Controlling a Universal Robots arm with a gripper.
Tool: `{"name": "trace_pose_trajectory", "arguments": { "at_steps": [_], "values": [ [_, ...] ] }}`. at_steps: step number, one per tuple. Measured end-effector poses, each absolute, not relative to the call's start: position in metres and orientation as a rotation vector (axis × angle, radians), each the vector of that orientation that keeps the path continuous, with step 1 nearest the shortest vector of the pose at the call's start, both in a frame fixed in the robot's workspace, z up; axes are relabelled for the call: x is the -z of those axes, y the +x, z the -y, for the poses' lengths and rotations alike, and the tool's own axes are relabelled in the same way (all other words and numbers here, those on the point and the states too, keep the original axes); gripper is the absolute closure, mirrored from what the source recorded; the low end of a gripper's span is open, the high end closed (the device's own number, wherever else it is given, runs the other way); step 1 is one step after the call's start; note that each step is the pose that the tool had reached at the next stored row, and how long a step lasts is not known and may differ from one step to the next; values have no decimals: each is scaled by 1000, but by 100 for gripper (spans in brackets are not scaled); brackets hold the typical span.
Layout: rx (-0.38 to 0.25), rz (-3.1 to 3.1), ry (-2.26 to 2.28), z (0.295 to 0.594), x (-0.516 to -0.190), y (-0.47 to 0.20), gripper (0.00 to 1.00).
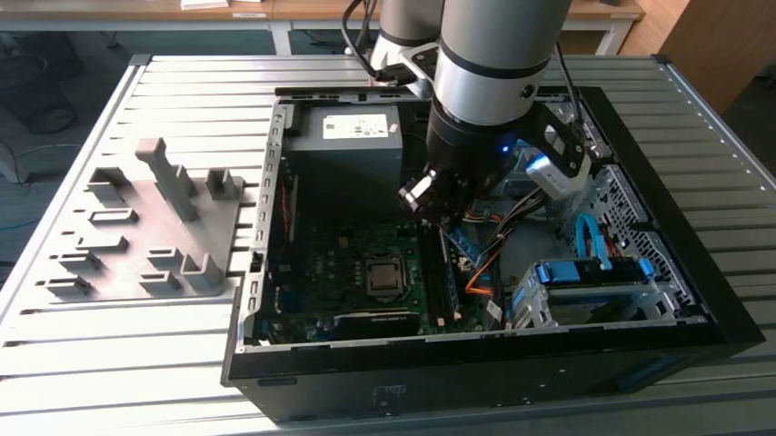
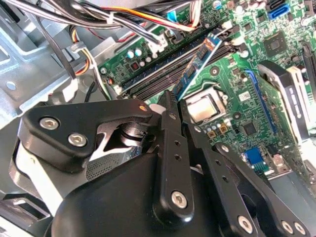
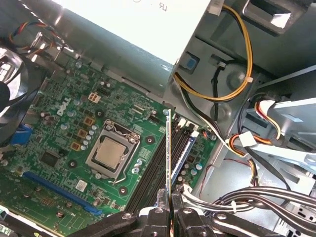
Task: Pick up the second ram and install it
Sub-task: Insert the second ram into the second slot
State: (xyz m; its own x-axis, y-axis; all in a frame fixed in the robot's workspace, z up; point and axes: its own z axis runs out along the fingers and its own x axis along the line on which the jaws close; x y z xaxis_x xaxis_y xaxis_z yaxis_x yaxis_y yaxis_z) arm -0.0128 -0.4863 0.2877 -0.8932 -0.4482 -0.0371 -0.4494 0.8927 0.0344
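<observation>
My gripper [image 1: 427, 207] reaches down inside the open computer case, over the green motherboard [image 3: 64, 123]. Its fingers [image 3: 159, 215] are shut on the second ram [image 3: 169, 148], which the first wrist view shows edge-on as a thin pale line running out from the fingertips. In the second wrist view the gripper [image 2: 176, 101] holds the same blue stick [image 2: 197, 64], which points at an angle across the black memory slots [image 2: 163, 64]. The stick hangs just over the slots beside the processor socket [image 3: 111, 153]. Whether it touches a slot cannot be told.
Another stick with a bluish face [image 3: 186, 148] stands in the slots next to the held one. Cable bundles [image 3: 232, 59] crowd the side near the drive cage. The drive cage [image 1: 594, 282] sits toward the exterior view's right. A grey holder block [image 1: 152, 227] lies outside the case on the slatted table [image 1: 728, 218].
</observation>
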Motion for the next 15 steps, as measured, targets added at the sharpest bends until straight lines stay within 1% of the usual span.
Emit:
{"name": "trace_pose_trajectory", "arguments": {
  "at_steps": [15],
  "values": [
    [-63,-3060,-561,486,-287,-13,86]
  ]
}}
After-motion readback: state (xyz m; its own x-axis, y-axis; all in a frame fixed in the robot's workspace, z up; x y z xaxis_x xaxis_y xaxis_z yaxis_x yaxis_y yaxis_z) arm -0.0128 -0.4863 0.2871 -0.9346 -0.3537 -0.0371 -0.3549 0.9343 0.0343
